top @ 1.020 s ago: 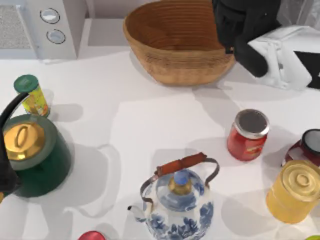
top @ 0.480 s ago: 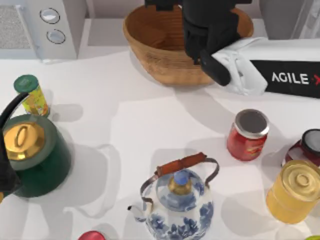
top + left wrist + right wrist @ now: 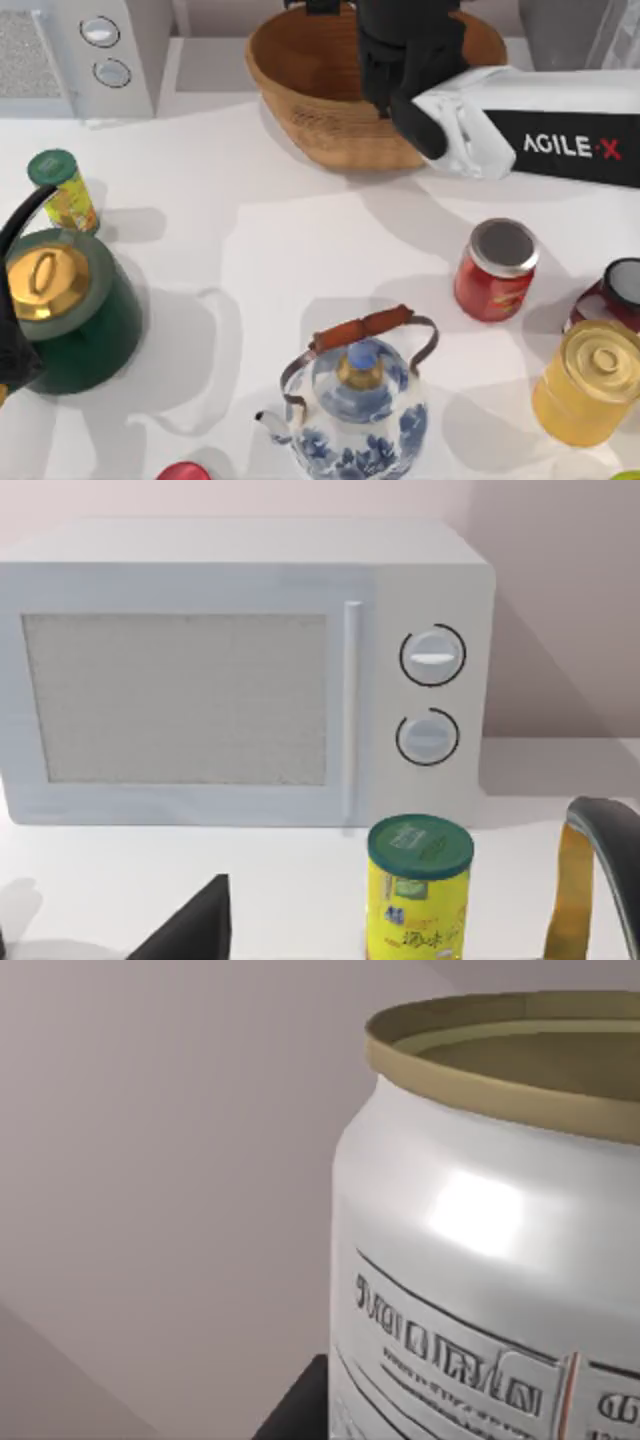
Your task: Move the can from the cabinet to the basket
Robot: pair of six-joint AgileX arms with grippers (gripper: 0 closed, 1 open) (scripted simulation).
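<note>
The right gripper (image 3: 385, 60) has swung in from the bench's far right corner and now hangs over the basket (image 3: 320, 120), apparently clamped on the can (image 3: 490, 1240). Release should follow. The left arm sits parked near the bench's left edge; I cannot tell its gripper's state.

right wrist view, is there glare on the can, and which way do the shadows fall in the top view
Right wrist view: a soft bright highlight sits on the can's silvery shoulder; its lettering stays readable. Top view: soft shadows fall leftward from the red jar and the yellow canister; the right arm shades the table below the basket.
</note>
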